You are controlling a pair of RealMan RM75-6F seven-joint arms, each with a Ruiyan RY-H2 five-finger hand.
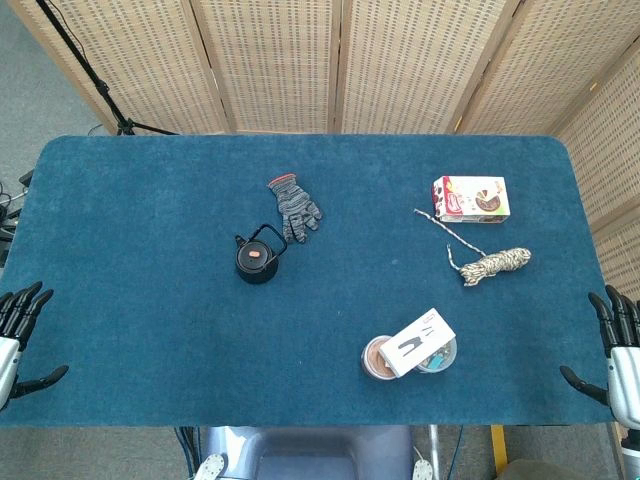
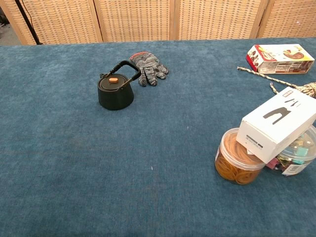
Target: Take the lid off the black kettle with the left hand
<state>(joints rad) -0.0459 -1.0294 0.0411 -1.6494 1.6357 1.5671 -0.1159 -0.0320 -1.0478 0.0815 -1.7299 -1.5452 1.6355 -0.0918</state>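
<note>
Black kettle (image 1: 261,258) stands left of centre on the table (image 1: 140,260), lid (image 2: 113,81) seated, just beside a grey glove (image 1: 295,208); left hand (image 1: 17,335) and right hand (image 1: 615,350) sit at the near corners, fingers spread, holding nothing

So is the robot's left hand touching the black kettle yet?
Apart. The head view shows the left robot hand at the table's left edge, with a wide stretch of bare blue cloth between it and the black kettle.
</note>
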